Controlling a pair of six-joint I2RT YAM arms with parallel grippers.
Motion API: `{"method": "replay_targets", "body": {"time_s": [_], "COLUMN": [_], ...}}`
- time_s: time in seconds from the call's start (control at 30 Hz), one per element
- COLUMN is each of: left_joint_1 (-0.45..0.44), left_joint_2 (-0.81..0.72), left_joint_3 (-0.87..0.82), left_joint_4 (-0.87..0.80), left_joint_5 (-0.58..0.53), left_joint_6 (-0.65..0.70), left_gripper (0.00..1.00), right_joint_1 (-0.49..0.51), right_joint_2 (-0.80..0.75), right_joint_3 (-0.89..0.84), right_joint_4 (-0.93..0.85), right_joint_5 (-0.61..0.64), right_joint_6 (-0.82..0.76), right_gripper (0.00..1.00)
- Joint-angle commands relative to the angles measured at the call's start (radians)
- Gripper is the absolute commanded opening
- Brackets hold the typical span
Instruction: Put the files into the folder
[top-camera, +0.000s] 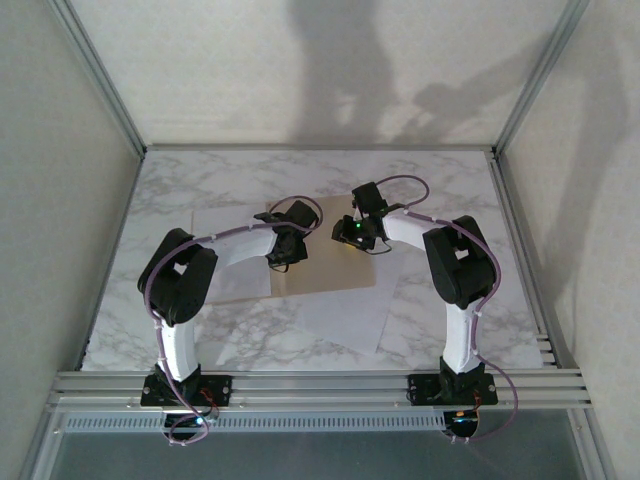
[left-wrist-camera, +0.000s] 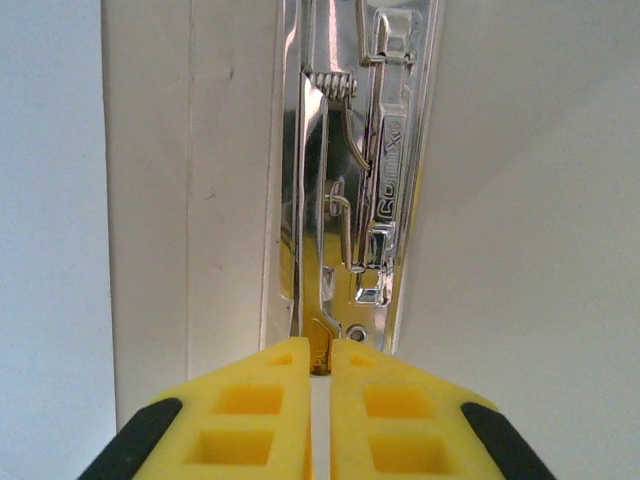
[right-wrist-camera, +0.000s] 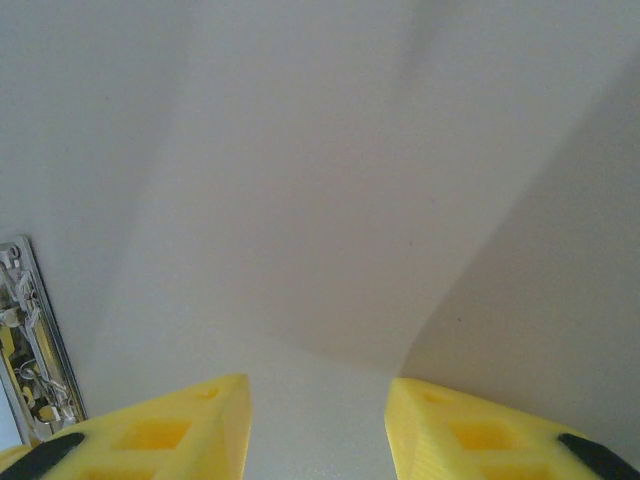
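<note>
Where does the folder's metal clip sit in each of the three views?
Top external: hidden under the left gripper at the middle of the folder, too small to make out.
Left wrist: the metal clip runs up the centre, its near end pinched by the left gripper.
Right wrist: at the lower left edge.
Shared landmark: the left gripper, shut on the clip.

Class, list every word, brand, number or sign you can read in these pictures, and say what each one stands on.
"Comix": embossed lengthwise on the metal clip, seen from the left wrist; glare leaves the reading slightly uncertain.
Tiny mark on the clip's lever tip: too small to read.
The files and the folder: no text that I can make out.
</note>
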Motion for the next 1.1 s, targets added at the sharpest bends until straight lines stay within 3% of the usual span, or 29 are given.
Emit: {"method": "replay_targets", "body": {"time_s": [0.0,0.63,1.07], "left_joint_1": [-0.003,-0.026,-0.029], "left_joint_2": [0.013,0.073,0.038], "left_joint_3": [-0.017,-0.050,-0.008], "left_joint_4": [0.025,0.113,0.068], "left_joint_5": [0.028,0.098,0.059], "left_joint_6": [-0.003,-0.025,-0.027], "left_gripper": [0.11,0.07,0.08], "right_joint_1": [0.017,0.028,0.029], "right_joint_2": [0.047,0.063,0.066], "right_joint_3": [-0.010,0.007,0.012], "right_joint_4": [-0.057,-0.069,-0.074], "right_joint_5": [-0.010,-0.009,-0.009], "right_joint_6": [0.011,0.000,-0.003], "right_gripper": [0.42,0.41,0.41]}}
